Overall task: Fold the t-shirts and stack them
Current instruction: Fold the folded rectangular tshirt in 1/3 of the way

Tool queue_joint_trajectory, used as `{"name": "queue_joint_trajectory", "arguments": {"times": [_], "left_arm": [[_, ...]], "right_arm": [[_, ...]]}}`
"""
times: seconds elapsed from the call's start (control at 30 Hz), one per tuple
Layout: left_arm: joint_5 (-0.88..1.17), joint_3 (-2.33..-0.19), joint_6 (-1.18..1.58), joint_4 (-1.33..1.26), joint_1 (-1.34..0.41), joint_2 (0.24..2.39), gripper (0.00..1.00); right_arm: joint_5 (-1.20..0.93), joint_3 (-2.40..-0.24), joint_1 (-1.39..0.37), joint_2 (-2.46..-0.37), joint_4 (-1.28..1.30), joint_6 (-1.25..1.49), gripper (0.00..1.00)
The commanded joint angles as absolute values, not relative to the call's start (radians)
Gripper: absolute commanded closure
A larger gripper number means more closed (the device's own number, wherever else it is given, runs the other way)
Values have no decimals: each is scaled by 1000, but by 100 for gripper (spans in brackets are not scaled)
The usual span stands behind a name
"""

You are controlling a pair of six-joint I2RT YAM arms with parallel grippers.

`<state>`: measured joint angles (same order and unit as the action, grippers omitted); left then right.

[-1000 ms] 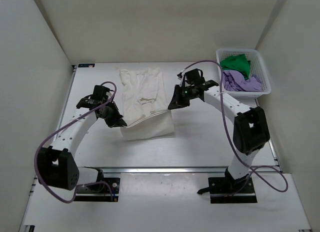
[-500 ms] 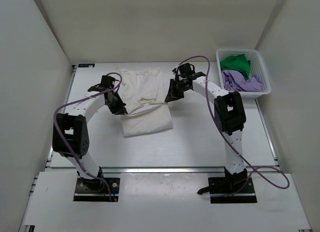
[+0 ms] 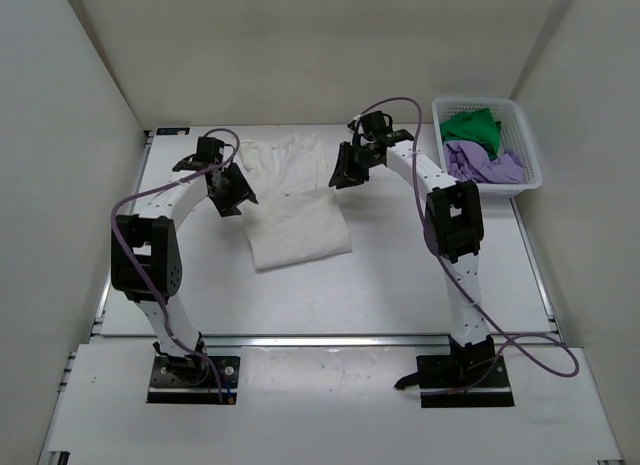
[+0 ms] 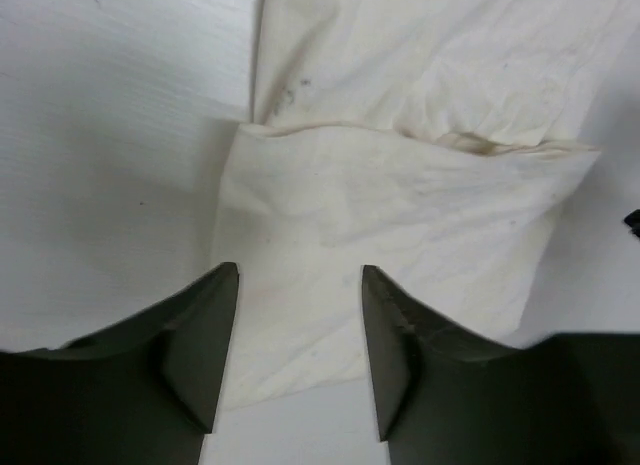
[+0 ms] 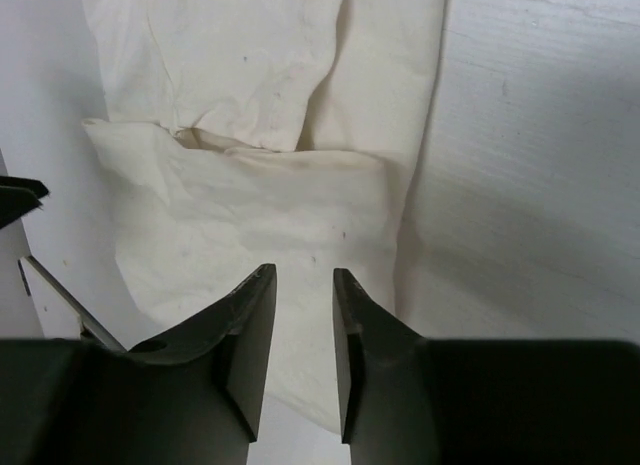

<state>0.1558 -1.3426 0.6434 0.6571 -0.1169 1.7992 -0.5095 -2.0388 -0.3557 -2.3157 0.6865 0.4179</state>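
Scene: we look down on a white table (image 3: 420, 275), w/ two arms reaching toward its far half.
Cream shirt (image 3: 298, 220): lies flat mid-table, between the two grippers. A folded-over layer covers its near half, and that layer's loose edge runs left-right across the middle, puckered near the centre.
Left gripper (image 3: 232, 195): just above the shirt's left edge, fingers spread wide, nothing between them.
Right gripper (image 3: 343, 175): by the shirt's far-right edge, fingers parted only narrowly, nothing held.
Other shirts: green shirt (image 3: 472, 127) and lavender shirt (image 3: 482, 165) sit bunched in the white basket (image 3: 531, 150) at the far right, well apart from the cream one.
Stage, as we judge it: 1st shirt part-folded, other two not yet begun.
Risk 1: a pinch on the top layer only would peel the fold open, since the loose edge sits right under both grippers.
Risk 2: uneven lift, left vs right, would skew the next fold, as the near edge already looks slanted.
Risk 3: the pucker could get pressed in as a crease, so the stack would sit lumpy.
Risk 4: the right gripper's narrow gap may miss the doubled cloth.
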Motion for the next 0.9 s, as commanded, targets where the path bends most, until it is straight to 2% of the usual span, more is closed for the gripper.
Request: {"name": "queue_joint_trajectory", "arguments": {"times": [0.0, 0.07, 0.1, 0.17, 0.2, 0.23, 0.3, 0.4, 0.8, 0.87], "left_arm": [[126, -1391, 620, 646, -112, 1671, 37], [133, -1344, 608, 637, -149, 1608, 57], [147, -1330, 607, 649, -165, 1600, 64], [182, -1219, 630, 628, -236, 1557, 73], [224, -1188, 643, 592, -251, 1542, 78], [236, -1111, 669, 568, -273, 1520, 79], [278, -993, 718, 481, -290, 1485, 81], [325, -830, 776, 367, -258, 1428, 78], [273, -687, 742, 340, -232, 1499, 76], [288, -669, 739, 347, -212, 1476, 69]], "right_arm": [[-523, -2082, -348, -2278, 724, 394, 72], [-517, -2071, -354, -2234, 742, 376, 71], [-517, -2053, -365, -2212, 753, 365, 73], [-535, -2002, -394, -2186, 758, 335, 96], [-534, -1964, -406, -2168, 759, 318, 100], [-528, -1930, -411, -2149, 743, 319, 100], [-549, -1730, -426, -2053, 639, 346, 99], [-649, -1504, -405, -1942, 441, 426, 100], [-626, -1171, -328, -1940, 265, 456, 99], [-620, -1157, -324, -1931, 284, 446, 100]]}}
